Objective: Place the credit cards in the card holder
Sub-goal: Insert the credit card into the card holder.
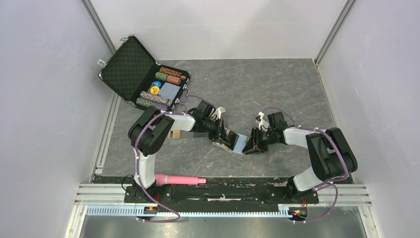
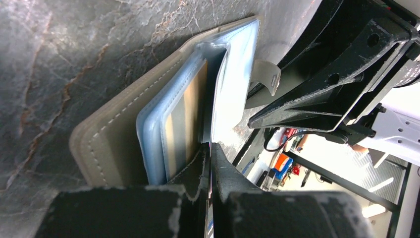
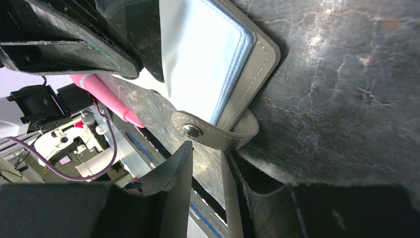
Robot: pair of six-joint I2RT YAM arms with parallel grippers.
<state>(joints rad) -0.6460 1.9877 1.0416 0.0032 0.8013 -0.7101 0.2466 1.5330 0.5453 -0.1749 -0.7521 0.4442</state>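
The taupe card holder (image 1: 239, 145) lies open mid-table, its light blue sleeves up. In the left wrist view its cover (image 2: 111, 134) shows, with an orange-gold card (image 2: 185, 119) inside a sleeve. My left gripper (image 2: 210, 148) is shut on the glossy black card (image 2: 210, 208), held edge-on at the sleeve opening; it also shows in the top view (image 1: 221, 130). My right gripper (image 3: 207, 151) is open and empty, its tips just short of the holder's closing tab (image 3: 213, 134); it sits at the holder's right edge (image 1: 254, 141). Another orange-gold card (image 1: 173, 134) lies beside the left arm.
An open black case of poker chips (image 1: 143, 74) stands at the back left. A pink cylinder (image 1: 181, 179) lies by the arm bases and shows in the right wrist view (image 3: 106, 96). White walls enclose the table.
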